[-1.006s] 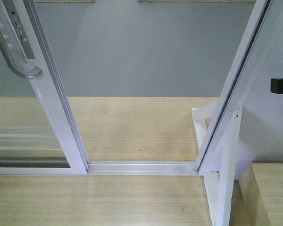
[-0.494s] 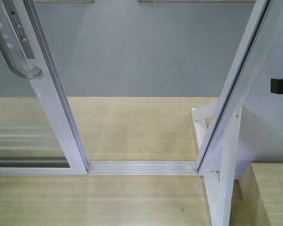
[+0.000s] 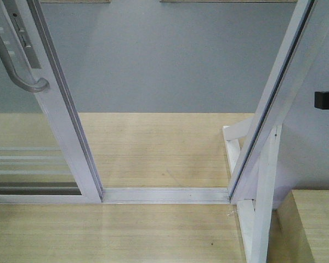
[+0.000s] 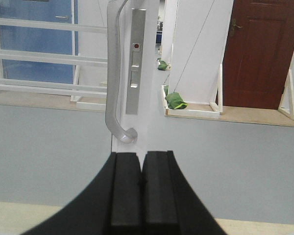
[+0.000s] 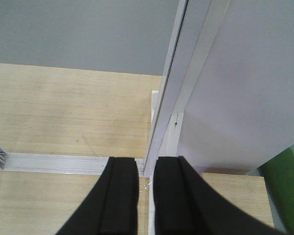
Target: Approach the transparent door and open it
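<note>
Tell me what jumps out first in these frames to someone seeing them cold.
The open gap in the doorway: the transparent door stands slid to the left of the front view, leaving bare floor track between it and the right frame post. Next, its curved grey handle, upright in the left wrist view just above the shut left gripper.
</note>
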Motion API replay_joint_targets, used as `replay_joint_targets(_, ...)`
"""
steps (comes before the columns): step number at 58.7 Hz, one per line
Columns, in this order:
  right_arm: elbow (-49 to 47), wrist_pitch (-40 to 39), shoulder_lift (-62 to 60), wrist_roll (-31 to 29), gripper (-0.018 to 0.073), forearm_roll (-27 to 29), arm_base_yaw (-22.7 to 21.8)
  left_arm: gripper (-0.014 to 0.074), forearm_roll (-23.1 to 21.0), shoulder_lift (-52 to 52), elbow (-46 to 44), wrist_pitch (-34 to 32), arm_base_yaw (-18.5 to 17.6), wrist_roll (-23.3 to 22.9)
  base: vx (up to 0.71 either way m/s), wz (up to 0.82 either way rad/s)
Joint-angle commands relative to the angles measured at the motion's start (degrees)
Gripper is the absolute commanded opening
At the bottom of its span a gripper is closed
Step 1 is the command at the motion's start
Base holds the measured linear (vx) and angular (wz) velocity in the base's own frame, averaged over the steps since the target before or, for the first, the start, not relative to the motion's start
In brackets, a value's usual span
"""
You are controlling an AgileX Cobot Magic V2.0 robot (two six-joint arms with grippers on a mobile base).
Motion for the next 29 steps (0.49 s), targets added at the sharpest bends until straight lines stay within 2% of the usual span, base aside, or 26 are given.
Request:
replay_joint_targets(1, -1.51, -3.62, -0.7, -0.32, 0.0208, -0.89, -0.27, -0.0003, -0.1, -0.85, 1.08, -4.7, 0.09, -0.54, 0.0, 0.0)
replay_joint_targets(13, -1.43, -3.7, -0.7, -0.32, 0.0208, -0.99, -0.27, -0.0003, -0.1, -0.85, 1.08, -4.7, 0.09, -0.54, 0.0, 0.0)
replay_joint_targets(20, 2.04, -5.05, -3.13, -0.32, 0.0203, -4.4, -0.59, -0.0003, -0.1, -0.85, 1.08, -4.7, 0.09, -0.54, 0.0, 0.0)
replay_joint_targets(29, 11.89, -13.7, -9.66, -0.32, 0.0092, -0.71, -4.92, -0.0003, -0.1, -0.85, 1.08, -4.7, 0.09, -0.54, 0.0, 0.0)
